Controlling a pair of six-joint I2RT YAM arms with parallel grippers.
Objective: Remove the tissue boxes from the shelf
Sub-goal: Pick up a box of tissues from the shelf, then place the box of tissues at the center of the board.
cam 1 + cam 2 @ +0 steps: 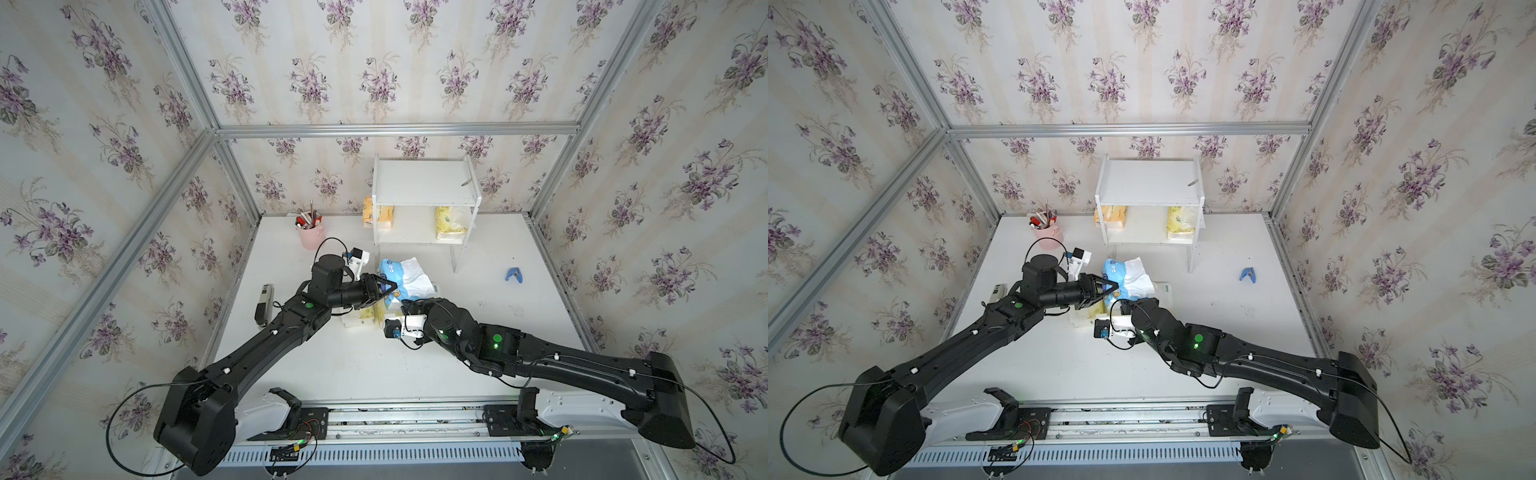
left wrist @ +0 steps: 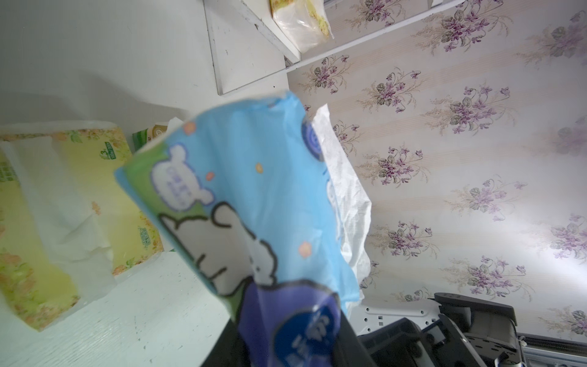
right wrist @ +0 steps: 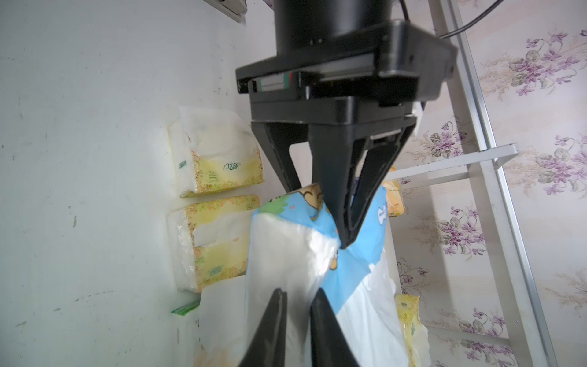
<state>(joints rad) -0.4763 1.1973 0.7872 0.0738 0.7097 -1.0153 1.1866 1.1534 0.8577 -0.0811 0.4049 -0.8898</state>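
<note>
The light blue pack [image 1: 405,274] is off the shelf [image 1: 424,180], over mid-table just on its near side. The left gripper [image 3: 346,233] reaches in from the left, jaws pinched shut on its blue wrapper. The right gripper [image 3: 300,292] straddles its white end from the near side, jaws slightly apart; I cannot tell whether it grips

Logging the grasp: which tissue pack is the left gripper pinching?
The light blue pack with the cartoon print, its wrapper pinched by the left gripper. No other pack is blue: those on the table and shelf are yellow, white or orange.
</note>
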